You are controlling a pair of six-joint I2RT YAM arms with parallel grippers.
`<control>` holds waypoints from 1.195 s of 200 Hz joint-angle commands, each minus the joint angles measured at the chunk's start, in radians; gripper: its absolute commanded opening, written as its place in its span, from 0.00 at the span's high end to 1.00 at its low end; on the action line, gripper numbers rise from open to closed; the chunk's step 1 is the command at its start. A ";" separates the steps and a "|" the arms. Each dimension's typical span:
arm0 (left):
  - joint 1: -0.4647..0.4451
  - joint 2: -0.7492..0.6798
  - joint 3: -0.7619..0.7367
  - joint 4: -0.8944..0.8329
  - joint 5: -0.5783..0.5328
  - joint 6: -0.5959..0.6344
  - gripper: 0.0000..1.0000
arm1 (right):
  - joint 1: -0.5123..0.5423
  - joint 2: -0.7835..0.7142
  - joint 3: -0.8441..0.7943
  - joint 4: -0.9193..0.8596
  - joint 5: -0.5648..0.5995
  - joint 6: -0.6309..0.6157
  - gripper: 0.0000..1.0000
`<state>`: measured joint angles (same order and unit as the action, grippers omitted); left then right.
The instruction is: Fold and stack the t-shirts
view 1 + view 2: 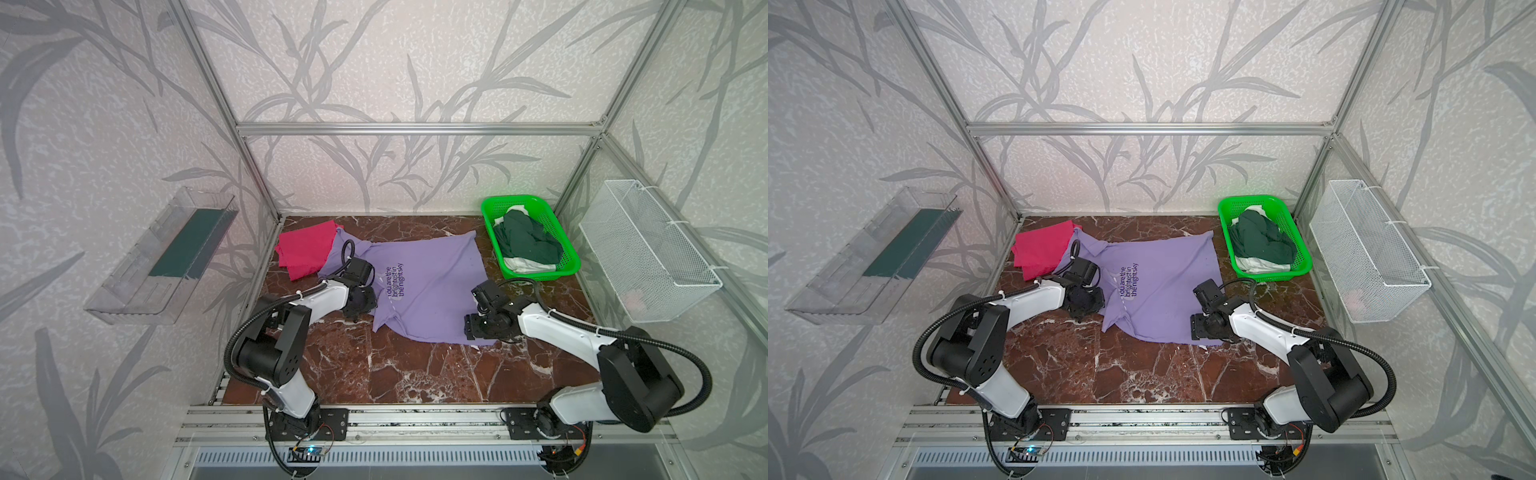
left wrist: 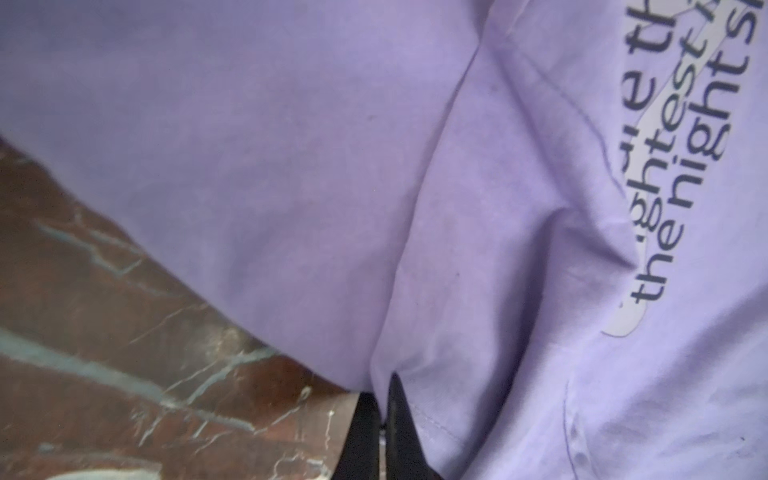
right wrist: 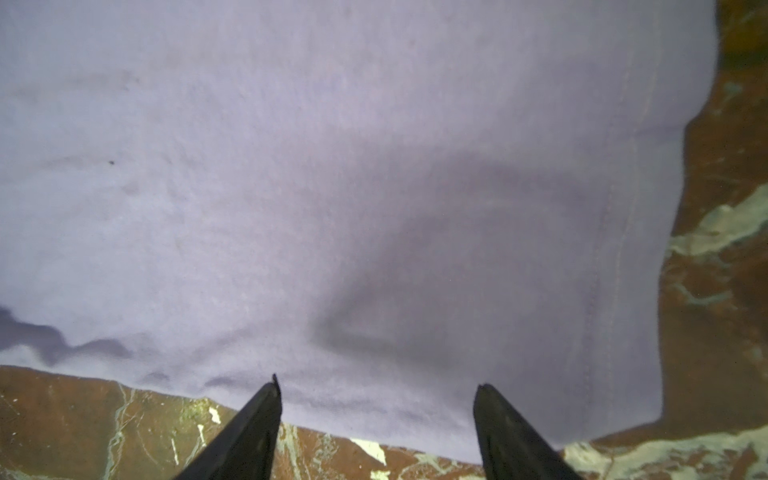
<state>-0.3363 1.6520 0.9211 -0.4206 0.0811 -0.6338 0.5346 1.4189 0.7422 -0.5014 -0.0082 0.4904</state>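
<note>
A lavender t-shirt [image 1: 432, 282] [image 1: 1167, 286] with chest lettering lies spread out and rumpled on the marble table. A magenta-red t-shirt [image 1: 305, 251] [image 1: 1040, 249] lies folded at the back left, and the lavender sleeve overlaps it. My left gripper [image 1: 356, 318] [image 1: 1079, 316] sits at the lavender shirt's left edge. In the left wrist view this gripper [image 2: 384, 399] is shut, pinching a fold of lavender cloth [image 2: 457, 208]. My right gripper [image 1: 469, 328] [image 1: 1196, 328] is low over the shirt's front right corner. In the right wrist view it [image 3: 376, 392] is open astride the cloth's edge [image 3: 374, 249].
A green mesh basket [image 1: 540, 274] [image 1: 1275, 272] at the back right holds a dark green garment [image 1: 528, 241] over a white one [image 1: 523, 264]. A white wire basket [image 1: 648, 249] hangs on the right wall and a clear plastic tray [image 1: 162, 257] on the left. Bare marble [image 1: 415, 370] lies in front.
</note>
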 commanded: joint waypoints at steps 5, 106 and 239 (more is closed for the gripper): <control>0.005 -0.116 -0.007 -0.167 -0.067 -0.038 1.00 | -0.008 -0.018 0.014 -0.033 0.009 0.010 0.26; 0.006 -0.581 -0.240 -0.439 -0.111 -0.320 0.94 | -0.020 0.072 0.038 0.033 -0.035 -0.026 0.26; 0.008 -0.433 -0.231 -0.426 -0.094 -0.270 0.94 | 0.207 0.700 0.698 0.292 -0.308 0.031 0.29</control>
<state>-0.3321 1.2243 0.7036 -0.8379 -0.0021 -0.9089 0.7174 2.0357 1.4044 -0.2714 -0.2554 0.4389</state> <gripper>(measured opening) 0.062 0.714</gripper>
